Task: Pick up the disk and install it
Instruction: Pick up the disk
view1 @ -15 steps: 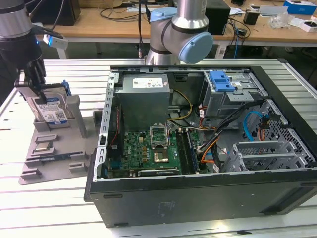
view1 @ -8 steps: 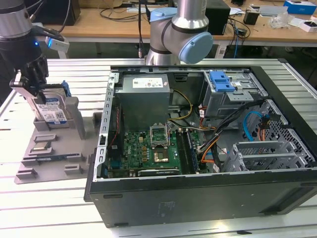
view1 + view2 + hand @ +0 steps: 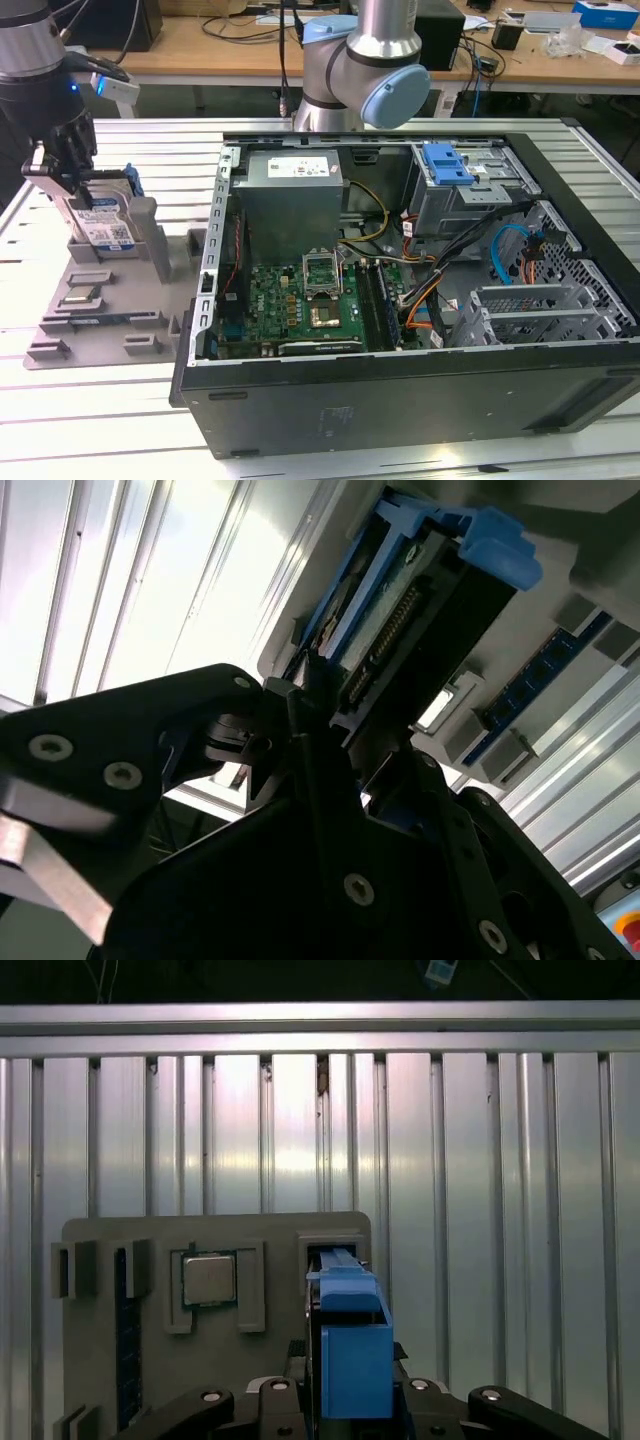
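The disk [image 3: 105, 228] stands on edge in a slot of the grey holder [image 3: 152, 240], at the exterior view's left; its white-and-blue label and blue side rails show. My gripper [image 3: 75, 185] comes down on its top edge from above, with the black fingers closed against the two faces. In the first wrist view the disk's blue rail [image 3: 345, 1332] runs between the gripper's [image 3: 345, 1392] fingers. In the second wrist view the disk's [image 3: 400, 610] connector edge and blue rail sit right in front of the gripper [image 3: 318, 720].
The open computer case [image 3: 400, 405] lies on the slatted metal table [image 3: 600, 170], with a blue-tabbed drive bay [image 3: 445, 165] at its back right. The grey fixture tray [image 3: 120, 1235] also holds a processor [image 3: 210, 1278]. The arm's base [image 3: 370, 60] stands behind the case.
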`<action>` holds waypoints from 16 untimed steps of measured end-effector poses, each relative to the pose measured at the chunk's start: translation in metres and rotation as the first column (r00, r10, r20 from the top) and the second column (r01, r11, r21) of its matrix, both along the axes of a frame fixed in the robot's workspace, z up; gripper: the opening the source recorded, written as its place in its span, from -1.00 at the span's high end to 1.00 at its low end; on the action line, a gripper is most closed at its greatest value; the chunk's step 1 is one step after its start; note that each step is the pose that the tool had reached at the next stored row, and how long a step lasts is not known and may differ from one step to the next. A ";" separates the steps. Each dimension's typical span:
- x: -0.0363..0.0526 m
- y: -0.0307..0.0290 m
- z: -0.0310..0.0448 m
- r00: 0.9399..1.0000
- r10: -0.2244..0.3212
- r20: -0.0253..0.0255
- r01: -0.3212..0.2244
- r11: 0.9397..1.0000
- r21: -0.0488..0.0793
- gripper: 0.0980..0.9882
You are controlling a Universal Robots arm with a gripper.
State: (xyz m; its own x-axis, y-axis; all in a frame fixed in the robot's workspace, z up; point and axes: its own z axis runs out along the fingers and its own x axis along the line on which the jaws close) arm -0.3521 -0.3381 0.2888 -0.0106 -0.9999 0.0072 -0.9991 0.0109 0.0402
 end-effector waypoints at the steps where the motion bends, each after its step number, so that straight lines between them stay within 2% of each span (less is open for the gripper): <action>1: 0.0000 0.0000 0.0000 1.000 0.000 0.000 0.000 1.000 0.000 0.40; 4: 0.0001 0.0001 0.0013 1.000 0.000 0.000 0.000 1.000 0.000 0.40; 6: 0.0000 0.0009 0.0115 1.000 0.000 0.000 0.000 1.000 0.000 0.40; 11: 0.0000 0.0021 0.0297 1.000 0.000 0.000 0.000 1.000 0.000 0.40; 15: 0.0000 0.0027 0.0383 1.000 0.000 0.000 0.000 1.000 0.000 0.40; 16: 0.0000 0.0030 0.0437 1.000 0.000 0.000 0.000 1.000 0.000 0.40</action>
